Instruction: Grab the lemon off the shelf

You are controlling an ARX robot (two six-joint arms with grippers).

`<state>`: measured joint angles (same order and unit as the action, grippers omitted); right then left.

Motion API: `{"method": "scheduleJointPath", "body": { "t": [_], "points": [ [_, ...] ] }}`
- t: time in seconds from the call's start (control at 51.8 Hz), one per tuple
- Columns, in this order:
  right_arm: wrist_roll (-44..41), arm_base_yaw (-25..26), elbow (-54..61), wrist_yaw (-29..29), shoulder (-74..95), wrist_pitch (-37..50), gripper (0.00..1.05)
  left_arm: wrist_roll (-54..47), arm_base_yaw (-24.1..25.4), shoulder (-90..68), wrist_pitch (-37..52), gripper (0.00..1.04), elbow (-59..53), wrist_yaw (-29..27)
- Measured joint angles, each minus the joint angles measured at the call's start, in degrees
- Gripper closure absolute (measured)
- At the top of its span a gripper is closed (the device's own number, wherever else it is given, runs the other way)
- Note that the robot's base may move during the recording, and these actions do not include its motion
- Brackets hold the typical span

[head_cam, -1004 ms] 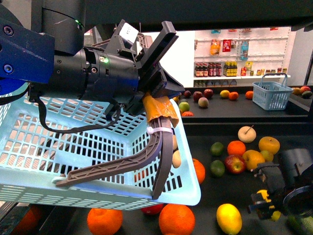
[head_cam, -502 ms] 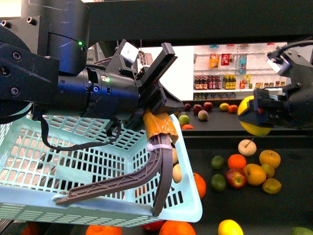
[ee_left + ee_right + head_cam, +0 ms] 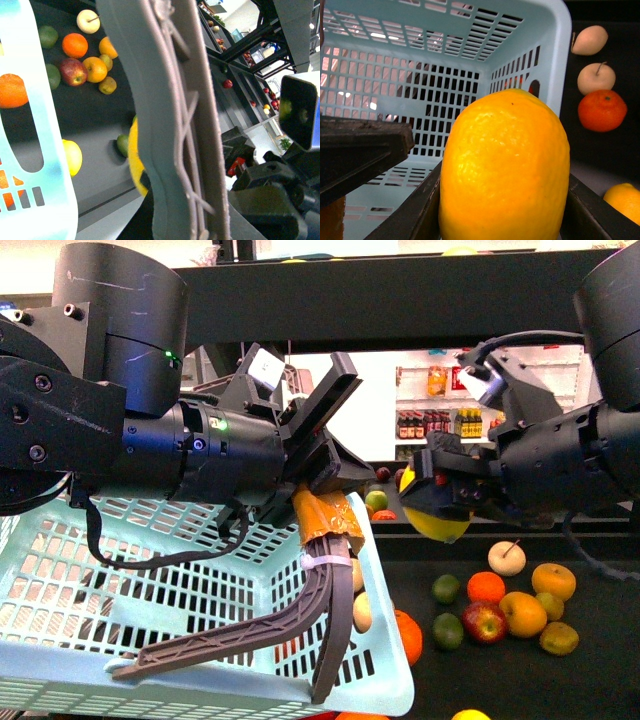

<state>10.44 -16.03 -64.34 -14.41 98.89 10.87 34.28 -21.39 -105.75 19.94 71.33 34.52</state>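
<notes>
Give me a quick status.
Right gripper shut on lemon, lifted off shelf. Left gripper shut on basket rim. Nothing between lemon and basket.

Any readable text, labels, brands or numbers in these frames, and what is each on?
None can be read.
White tag on the left gripper: blurred, unreadable.
Bottle labels on the distant white store shelves: too small.
Lemon and basket: no print visible.

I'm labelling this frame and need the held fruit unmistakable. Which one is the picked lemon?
Start at the pale blue basket the left gripper holds. Beside its rim, the right gripper is shut on the lemon. It alone hangs above the shelf; the other fruits lie on the tray.
</notes>
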Motion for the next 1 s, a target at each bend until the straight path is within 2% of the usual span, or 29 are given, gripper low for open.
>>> {"method": "scheduleJointPath", "body": {
  "t": [0.29,0.328,0.386,0.502,0.541,0.772,1.004],
  "points": [
    [0.5,-3.1,0.0,0.9,2.1,0.7,0.51,0.0,0.0,0.0,0.0,0.98,0.0,0.0],
    [0.8,-3.3,0.0,0.6,2.3,1.1,0.42,0.0,0.0,0.0,0.0,0.98,0.0,-0.1],
    [0.7,-3.3,0.0,0.9,2.4,1.1,0.35,0.0,0.0,0.0,0.0,0.98,0.0,-0.1],
    [0.8,-2.7,0.0,1.6,2.8,1.7,0.10,0.1,0.2,0.0,0.0,0.98,0.0,-0.2],
    [1.1,-2.3,0.0,1.4,2.8,2.1,0.06,0.1,0.2,0.0,0.0,0.98,0.0,-0.4],
    [2.0,1.0,0.0,-0.3,2.1,3.2,0.08,0.1,0.2,0.0,0.0,0.98,0.0,-0.1],
    [-1.0,12.1,0.1,-0.1,-0.5,5.1,0.08,0.3,0.1,0.0,0.0,0.98,0.0,0.0]
  ]
}}
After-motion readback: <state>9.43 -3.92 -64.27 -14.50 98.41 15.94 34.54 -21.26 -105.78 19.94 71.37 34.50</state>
